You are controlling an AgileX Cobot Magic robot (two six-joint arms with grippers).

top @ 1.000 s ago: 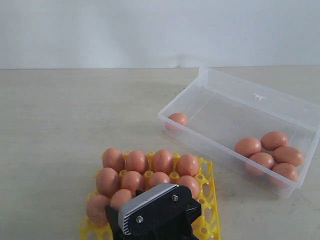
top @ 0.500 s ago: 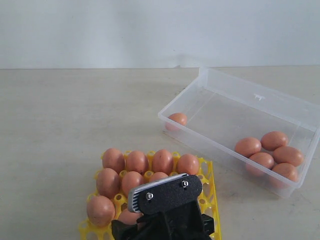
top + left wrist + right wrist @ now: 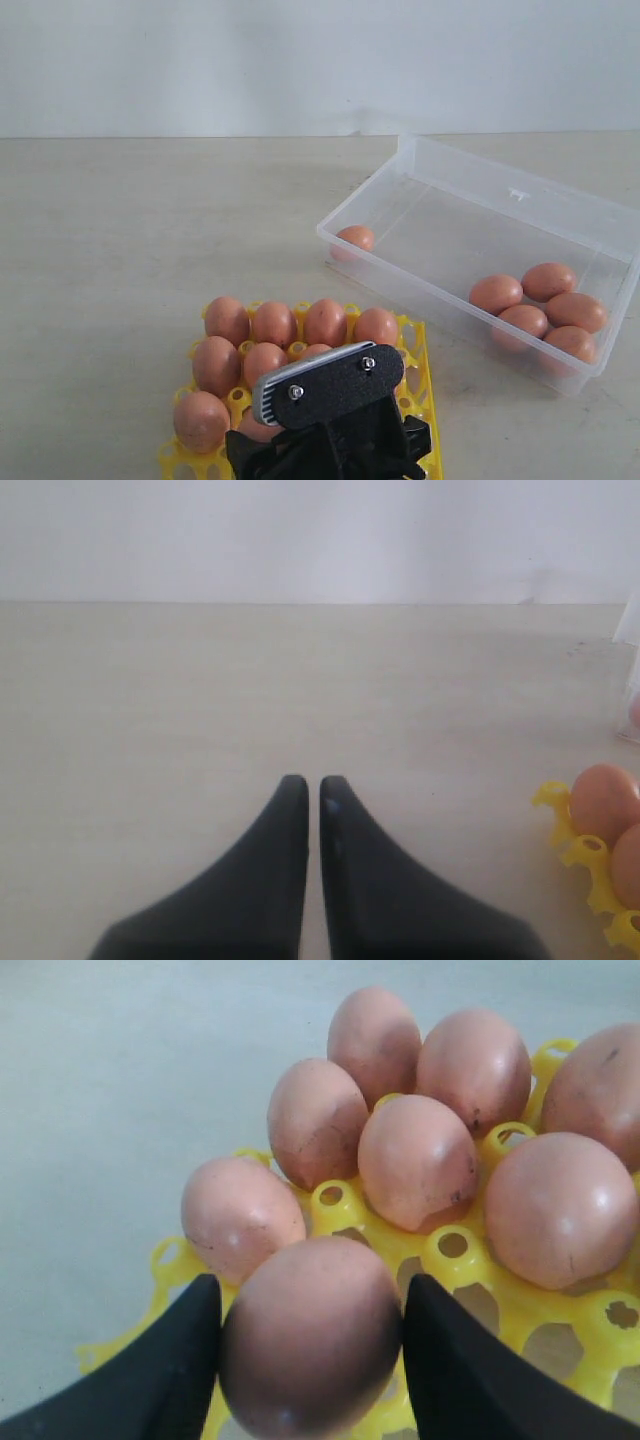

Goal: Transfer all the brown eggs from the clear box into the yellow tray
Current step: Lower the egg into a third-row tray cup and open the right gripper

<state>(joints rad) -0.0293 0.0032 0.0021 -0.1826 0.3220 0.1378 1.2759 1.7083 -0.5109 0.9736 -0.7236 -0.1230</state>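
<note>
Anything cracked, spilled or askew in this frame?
Nothing stands out. The reddish-brown eggs in the yellow plastic egg tray look intact, with only small dark specks. One egg lies alone in the clear plastic box's left corner, apart from the other five.

The exterior camera is looking down across the counter, while the right wrist camera is sitting low and close and the left one is looking out across the table, all three sharing the yellow tray.

The brown eggs are faintly dark-flecked — yellow tray; clear colourless box; black right tool.
</note>
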